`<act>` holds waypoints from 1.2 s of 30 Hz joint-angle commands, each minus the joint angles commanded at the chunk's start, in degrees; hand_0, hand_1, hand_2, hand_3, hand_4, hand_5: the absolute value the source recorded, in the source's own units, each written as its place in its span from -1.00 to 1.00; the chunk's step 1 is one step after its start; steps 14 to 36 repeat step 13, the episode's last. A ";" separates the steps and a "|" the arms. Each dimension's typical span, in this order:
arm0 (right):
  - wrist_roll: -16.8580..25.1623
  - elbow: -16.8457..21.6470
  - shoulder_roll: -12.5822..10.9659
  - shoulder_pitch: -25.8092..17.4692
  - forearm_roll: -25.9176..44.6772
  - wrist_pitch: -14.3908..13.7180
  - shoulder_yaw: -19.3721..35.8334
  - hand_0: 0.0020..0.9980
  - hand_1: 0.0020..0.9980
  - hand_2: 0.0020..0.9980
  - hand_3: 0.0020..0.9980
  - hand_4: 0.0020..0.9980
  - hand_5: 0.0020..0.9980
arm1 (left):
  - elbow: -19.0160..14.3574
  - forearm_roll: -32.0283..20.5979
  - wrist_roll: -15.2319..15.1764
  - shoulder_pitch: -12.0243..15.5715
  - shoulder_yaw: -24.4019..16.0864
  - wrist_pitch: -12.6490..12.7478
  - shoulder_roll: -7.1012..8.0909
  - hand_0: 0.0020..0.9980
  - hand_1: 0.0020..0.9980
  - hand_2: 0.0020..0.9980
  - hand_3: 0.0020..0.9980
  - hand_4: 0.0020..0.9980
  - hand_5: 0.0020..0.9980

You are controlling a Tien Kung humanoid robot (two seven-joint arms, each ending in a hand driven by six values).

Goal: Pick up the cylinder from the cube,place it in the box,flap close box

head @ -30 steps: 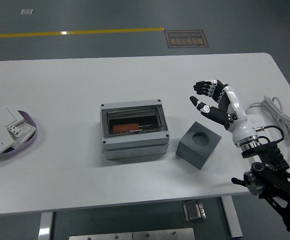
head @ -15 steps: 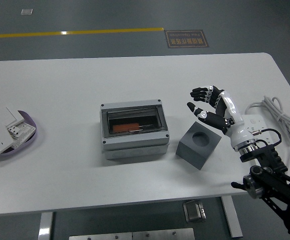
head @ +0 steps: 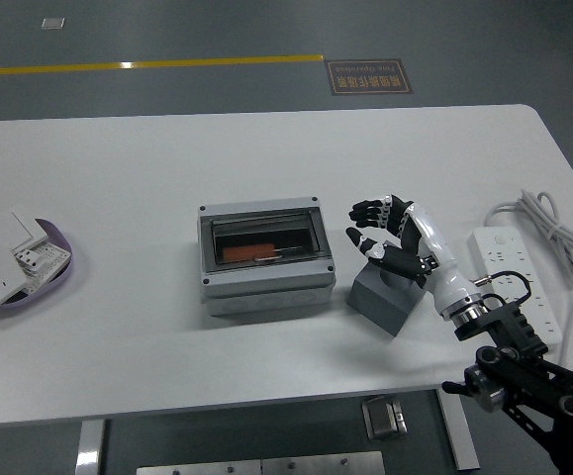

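Right hand [head: 377, 230] spread, empty, over the cube [head: 385, 295]; orange cylinder [head: 250, 253] seemingly boxed: light, rigid, pinchable mid-length.

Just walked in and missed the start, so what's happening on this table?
The robot's right hand hovers with fingers spread above the grey cube, between it and the grey box, holding nothing. The box's clear flap looks closed, with something orange showing through it. A purple tray of white switch plates sits at the far left, and a white power strip at the right. No left arm is visible.
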 joint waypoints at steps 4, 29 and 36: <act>0.14 -0.12 0.10 -0.16 0.27 -0.17 -0.50 0.25 0.23 0.18 0.13 0.49 -0.79 | 0.01 0.20 0.06 -0.05 -0.12 -0.01 -0.04 0.23 0.28 0.25 0.27 0.37 -0.51; 0.10 -0.05 0.16 -0.29 0.04 -0.67 -0.58 0.24 0.23 0.17 0.13 0.48 -0.81 | 0.04 0.73 0.24 -0.11 -0.42 -0.05 -0.14 0.23 0.27 0.25 0.27 0.37 -0.51; 0.10 -0.05 0.16 -0.29 0.04 -0.67 -0.58 0.24 0.23 0.17 0.13 0.48 -0.81 | 0.04 0.73 0.24 -0.11 -0.42 -0.05 -0.14 0.23 0.27 0.25 0.27 0.37 -0.51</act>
